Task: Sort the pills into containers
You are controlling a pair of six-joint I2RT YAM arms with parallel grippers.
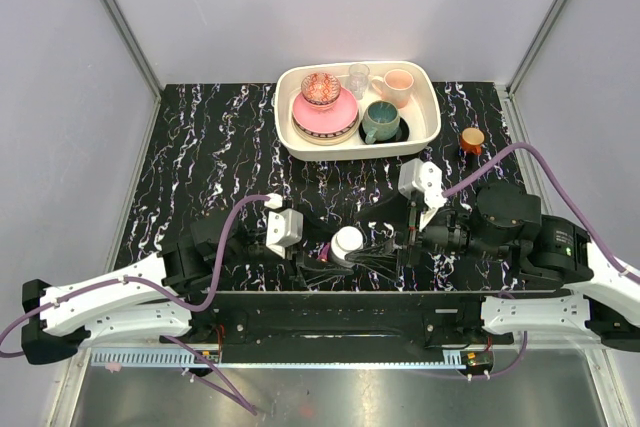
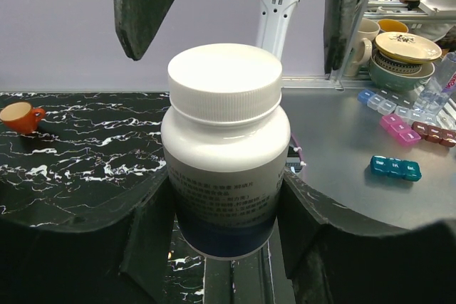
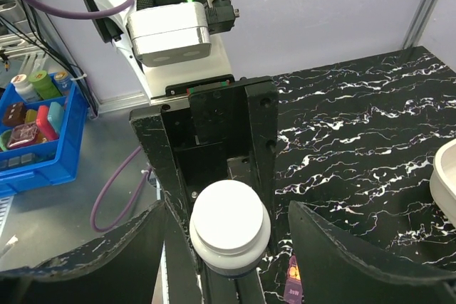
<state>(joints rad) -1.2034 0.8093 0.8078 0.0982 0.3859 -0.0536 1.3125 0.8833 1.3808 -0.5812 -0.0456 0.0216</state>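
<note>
Left gripper (image 2: 224, 227) clamped on the lower body of the white bottle (image 2: 224, 140); bottle upright, cap (image 3: 229, 218) on, grey label print too blurred to read. Right gripper (image 3: 231, 243) spread open, one finger on either side of the cap, with a gap showing. Magenta pill box (image 3: 292, 279) on the black marbled table (image 1: 200, 147), just beside the bottle at its 9 o'clock in the top view, mostly hidden.

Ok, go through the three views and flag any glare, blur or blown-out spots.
Top external: evenly lit and sharp. Left wrist: white bottle in focus, a soft sheen on its shoulder, label print too small to read. Right wrist: the bottle's cap is nearly blown out, and the near fingers are dark and soft.
</note>
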